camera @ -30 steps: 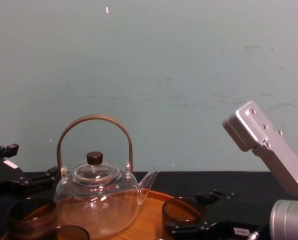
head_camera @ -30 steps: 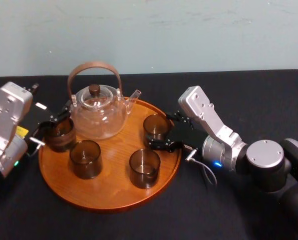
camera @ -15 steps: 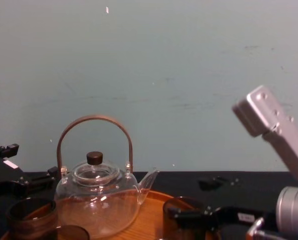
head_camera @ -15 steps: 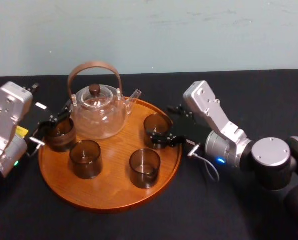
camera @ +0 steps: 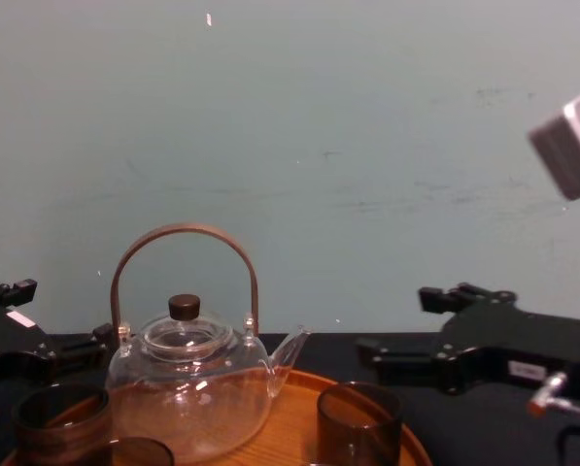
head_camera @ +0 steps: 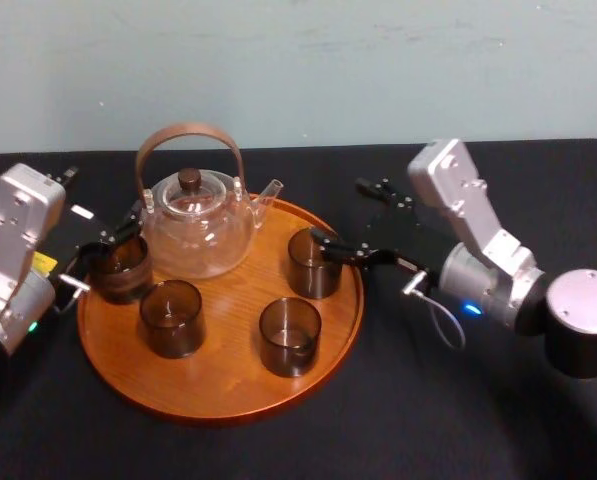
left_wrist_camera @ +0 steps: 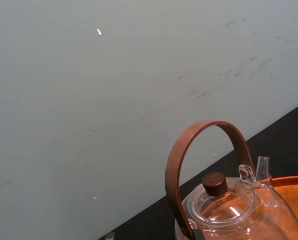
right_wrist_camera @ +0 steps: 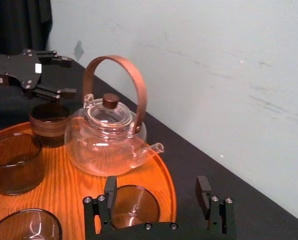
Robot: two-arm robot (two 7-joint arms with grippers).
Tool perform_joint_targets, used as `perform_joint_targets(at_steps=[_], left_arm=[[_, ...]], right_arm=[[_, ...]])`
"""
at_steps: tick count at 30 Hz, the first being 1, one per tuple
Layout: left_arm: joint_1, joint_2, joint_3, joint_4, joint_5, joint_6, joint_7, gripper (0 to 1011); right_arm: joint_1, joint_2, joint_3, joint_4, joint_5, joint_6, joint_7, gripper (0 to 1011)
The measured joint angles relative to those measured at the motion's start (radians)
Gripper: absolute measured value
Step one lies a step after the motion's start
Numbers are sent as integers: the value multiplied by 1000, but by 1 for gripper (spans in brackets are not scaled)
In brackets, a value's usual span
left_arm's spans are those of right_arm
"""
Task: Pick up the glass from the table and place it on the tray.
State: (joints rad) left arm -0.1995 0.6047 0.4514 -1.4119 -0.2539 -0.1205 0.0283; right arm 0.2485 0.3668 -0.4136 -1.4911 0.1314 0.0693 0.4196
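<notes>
Finds the glass upright on the round wooden tray, close to the right rim and just beside the spout of the clear glass teapot. Places the right gripper just right of that glass, above the line between the tray's edge and the black table. Reads its fingers as spread wide, gripping nothing. Confirms from the chest view a gripper raised higher than the glass's rim, up and to the right, apart from it. Looks down between the parted fingers in the right wrist view onto part of the glass's mouth.

Counts three other smoky tumblers on the tray: a front-left glass, a front-right glass and a back-left glass. Puts the left gripper at the tray's left rim, by the back-left glass. Sees its fingers apart in the right wrist view, above and behind that glass, with nothing between them.
</notes>
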Motion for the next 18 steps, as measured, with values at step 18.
perform_joint_targets(at_steps=[18], left_arm=[[0, 0, 0, 0, 0, 0, 0, 1001]], right_arm=[[-169, 91, 182, -82, 94, -48, -68, 1002]])
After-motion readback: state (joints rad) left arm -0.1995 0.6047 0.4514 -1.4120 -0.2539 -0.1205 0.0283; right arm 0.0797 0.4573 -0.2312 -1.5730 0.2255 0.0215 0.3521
